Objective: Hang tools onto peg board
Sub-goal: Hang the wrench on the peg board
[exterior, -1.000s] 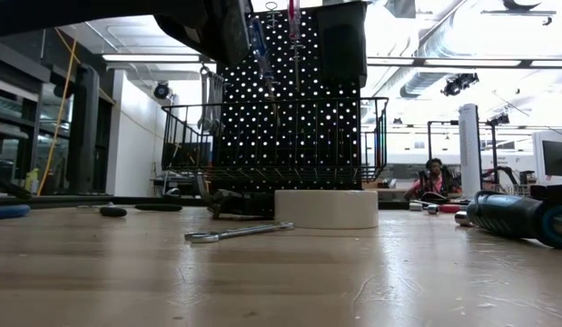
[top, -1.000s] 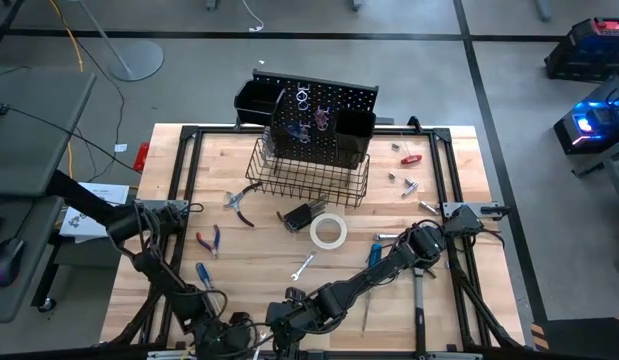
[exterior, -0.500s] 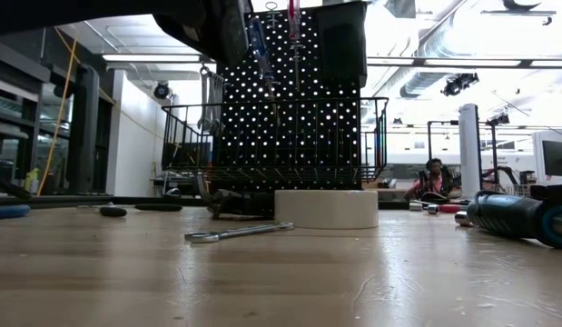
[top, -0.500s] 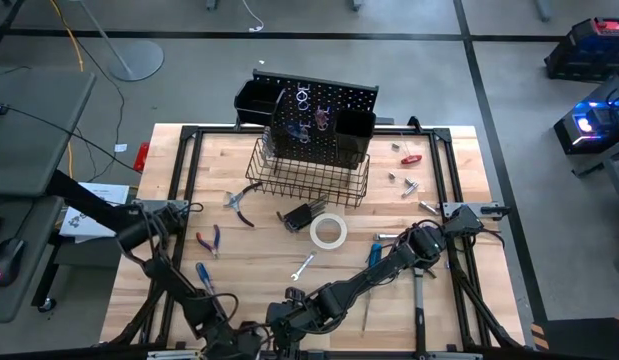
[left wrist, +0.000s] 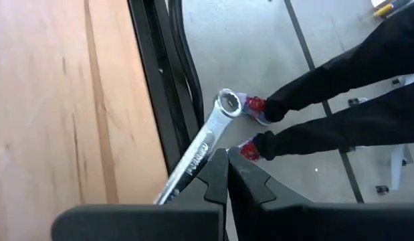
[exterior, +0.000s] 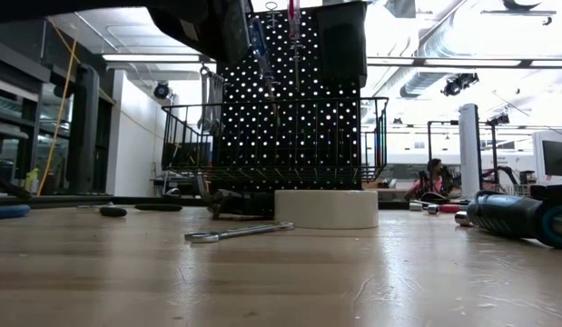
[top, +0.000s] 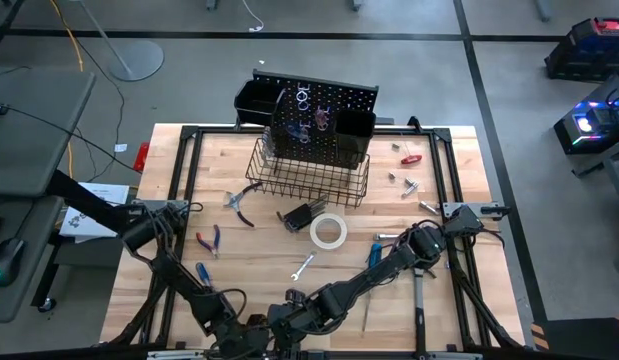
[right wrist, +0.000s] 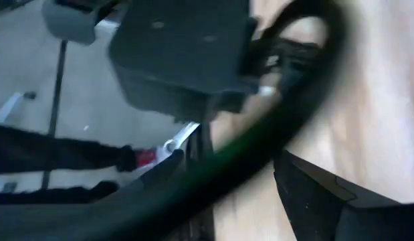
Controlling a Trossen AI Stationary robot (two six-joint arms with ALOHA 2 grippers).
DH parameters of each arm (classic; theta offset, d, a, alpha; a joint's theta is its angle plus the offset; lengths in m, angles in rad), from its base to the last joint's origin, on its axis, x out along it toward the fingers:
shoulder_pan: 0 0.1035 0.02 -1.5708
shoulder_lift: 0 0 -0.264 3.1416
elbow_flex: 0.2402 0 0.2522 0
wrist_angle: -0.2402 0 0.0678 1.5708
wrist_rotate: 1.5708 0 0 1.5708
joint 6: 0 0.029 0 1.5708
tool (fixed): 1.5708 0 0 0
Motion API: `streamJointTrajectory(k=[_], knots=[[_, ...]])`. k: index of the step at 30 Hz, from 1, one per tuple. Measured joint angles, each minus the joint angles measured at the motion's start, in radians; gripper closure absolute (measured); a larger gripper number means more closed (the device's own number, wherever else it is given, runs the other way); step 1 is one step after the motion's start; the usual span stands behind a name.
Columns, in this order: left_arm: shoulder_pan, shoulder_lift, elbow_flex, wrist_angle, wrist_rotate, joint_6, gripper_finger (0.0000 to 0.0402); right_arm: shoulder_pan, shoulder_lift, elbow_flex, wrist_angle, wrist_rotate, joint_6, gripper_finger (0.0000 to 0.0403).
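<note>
High view: the pale wooden worktop [top: 239, 255] carries the black peg board [top: 319, 125] upright at its far edge, with a wire basket [top: 309, 175] at its foot. Pliers [top: 239, 203], a tape roll [top: 328, 231], a small wrench [top: 303, 265] and screwdrivers [top: 374, 252] lie scattered across the middle. Both arms crowd the near edge.

Low view: the wrench [exterior: 237, 232] lies flat, its long axis slanting across the worktop before the tape roll [exterior: 326, 208]. Behind stands a bright workshop.

Left wrist view: the left tool [left wrist: 227, 175] is shut beside a silver wrench [left wrist: 205, 144], whose ring end points out past the worktop's black edge rail [left wrist: 153, 107], over grey floor [left wrist: 260, 47] and a person's shoes [left wrist: 255, 107].

Right wrist view: the right tool [right wrist: 247, 184] stands partly open, gripping nothing.
</note>
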State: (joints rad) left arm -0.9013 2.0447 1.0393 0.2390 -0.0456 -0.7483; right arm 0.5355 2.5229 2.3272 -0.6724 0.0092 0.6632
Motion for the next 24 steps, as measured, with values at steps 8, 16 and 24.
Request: streamJointTrajectory(k=[8, 16, 24], knots=[[-0.032, -0.048, -0.005, -0.060, 0.062, 0.040, 0.0401, 0.030, 0.028, 0.000, 0.162, -0.186, 0.010, 0.0187], [-0.113, -0.132, -0.014, -0.328, -0.116, -0.036, 0.0402, 0.048, 0.087, -0.001, 0.331, -0.105, 0.002, 0.0187], [-0.127, -0.149, -0.014, -0.390, -0.199, -0.017, 0.0401, 0.073, 0.091, -0.002, 0.332, 0.007, -0.035, 0.0187]])
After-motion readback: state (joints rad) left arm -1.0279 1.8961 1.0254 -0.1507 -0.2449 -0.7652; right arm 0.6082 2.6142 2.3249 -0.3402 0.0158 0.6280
